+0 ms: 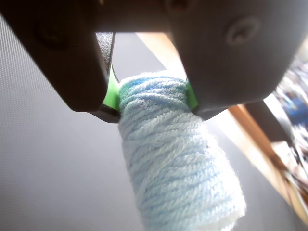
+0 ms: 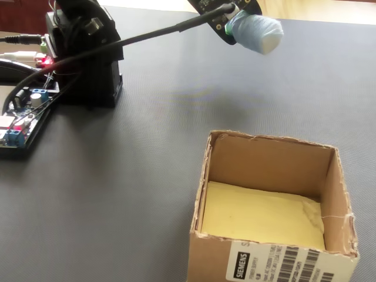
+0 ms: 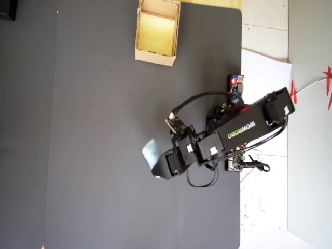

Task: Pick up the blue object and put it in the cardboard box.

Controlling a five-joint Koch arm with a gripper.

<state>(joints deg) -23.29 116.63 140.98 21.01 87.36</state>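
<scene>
a: had the gripper (image 1: 153, 98) got the blue object (image 1: 175, 166) by then?

b: yes. the jaws were clamped on one end of it, and it hung clear above the dark mat (image 2: 176, 117), off the surface.

a: and the cardboard box (image 3: 139, 32)?

b: empty, near the mat's top edge in the overhead view, well apart from the gripper. pickup looked done; the carry across and the drop were left.

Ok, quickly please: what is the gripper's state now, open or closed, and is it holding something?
Gripper: closed on the blue object, held clear above the mat.
</scene>
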